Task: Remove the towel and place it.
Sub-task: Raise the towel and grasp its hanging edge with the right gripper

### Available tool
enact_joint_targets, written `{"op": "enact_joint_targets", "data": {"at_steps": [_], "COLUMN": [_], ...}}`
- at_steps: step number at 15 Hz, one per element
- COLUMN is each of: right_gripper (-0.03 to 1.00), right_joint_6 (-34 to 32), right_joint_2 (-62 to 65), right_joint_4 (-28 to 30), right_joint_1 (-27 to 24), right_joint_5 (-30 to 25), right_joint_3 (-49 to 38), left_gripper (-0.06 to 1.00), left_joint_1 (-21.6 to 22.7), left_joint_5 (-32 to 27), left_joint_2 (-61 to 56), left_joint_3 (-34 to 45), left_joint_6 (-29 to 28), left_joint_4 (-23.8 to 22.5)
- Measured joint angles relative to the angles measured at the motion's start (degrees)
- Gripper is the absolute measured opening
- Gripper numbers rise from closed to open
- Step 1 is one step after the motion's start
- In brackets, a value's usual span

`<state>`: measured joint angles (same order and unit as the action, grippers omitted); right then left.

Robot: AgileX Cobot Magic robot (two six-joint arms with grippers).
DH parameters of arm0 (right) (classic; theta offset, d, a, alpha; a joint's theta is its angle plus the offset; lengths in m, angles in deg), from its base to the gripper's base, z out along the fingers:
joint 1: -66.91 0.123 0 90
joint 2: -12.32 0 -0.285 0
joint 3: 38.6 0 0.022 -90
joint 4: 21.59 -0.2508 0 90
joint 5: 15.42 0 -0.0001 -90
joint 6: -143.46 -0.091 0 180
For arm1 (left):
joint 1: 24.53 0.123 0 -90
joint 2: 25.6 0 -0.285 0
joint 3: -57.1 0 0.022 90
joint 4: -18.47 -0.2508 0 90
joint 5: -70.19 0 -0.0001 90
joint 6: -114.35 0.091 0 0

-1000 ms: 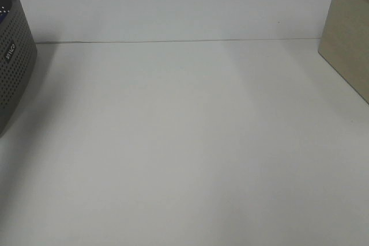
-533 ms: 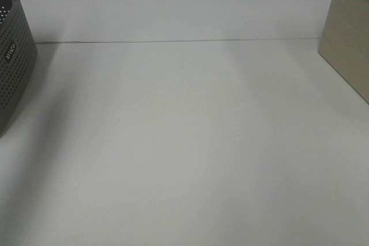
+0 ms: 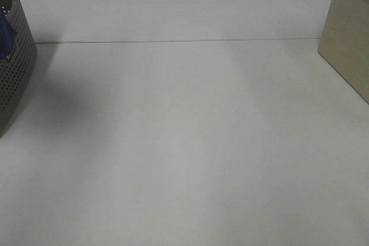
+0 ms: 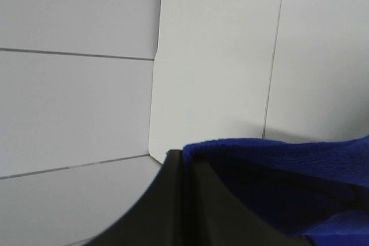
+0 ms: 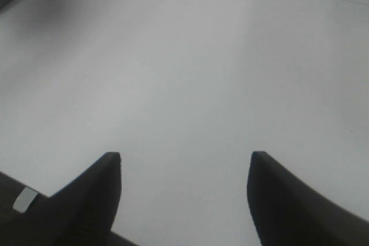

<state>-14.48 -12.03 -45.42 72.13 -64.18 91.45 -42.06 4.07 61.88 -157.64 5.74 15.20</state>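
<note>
My left gripper (image 4: 185,159) has its jaws pressed together, and the towel (image 4: 277,165) comes out right at the tips, so I have a pinch of the deep blue cloth. The rest of it bunches beside my fingers (image 4: 167,200), with a folded edge running across just above them.

From the high camera only a sliver of that blue shows, at the far left edge against the rim of the grey perforated basket (image 3: 17,67). Most of the cloth is out of that view.

My right gripper (image 5: 185,156) stands wide open with nothing between its jaws. It hangs over a bare stretch of the white worktop (image 3: 184,142), well apart from the basket. A pale beige box (image 3: 349,44) sits at the worktop's right edge.
</note>
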Motion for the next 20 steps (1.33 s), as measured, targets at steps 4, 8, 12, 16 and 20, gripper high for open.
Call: {"op": "enact_joint_targets", "data": {"at_steps": [4,8,12,16,20], "right_gripper": [0.63,0.63,0.63,0.63,0.63], "right_joint_6": [40.3,78.2,96.3,97.9,97.9], "right_joint_2": [-23.5,-43.3,-60.7,-77.0,-88.4], "right_joint_4": [-31.1,-63.4,-74.7,-75.3,-75.7], "right_joint_1": [0.0,0.0,0.0,0.0,5.2], "right_joint_5": [10.1,9.5,-4.6,-15.6,-17.2], "right_joint_3": [0.0,1.1,6.5,17.1,27.8], "left_gripper": [0.00,0.00,0.00,0.00,0.00], "left_joint_1": [-9.6,-15.8,-19.6,-22.6,-22.7], "left_joint_5": [4.4,8.8,9.0,11.8,11.9], "left_joint_2": [4.1,8.3,9.1,9.3,9.3], "left_joint_3": [0.0,0.1,0.1,0.1,0.1], "left_joint_6": [2.3,2.3,2.3,2.3,2.3], "left_joint_4": [0.3,0.3,0.4,3.3,6.2]}}
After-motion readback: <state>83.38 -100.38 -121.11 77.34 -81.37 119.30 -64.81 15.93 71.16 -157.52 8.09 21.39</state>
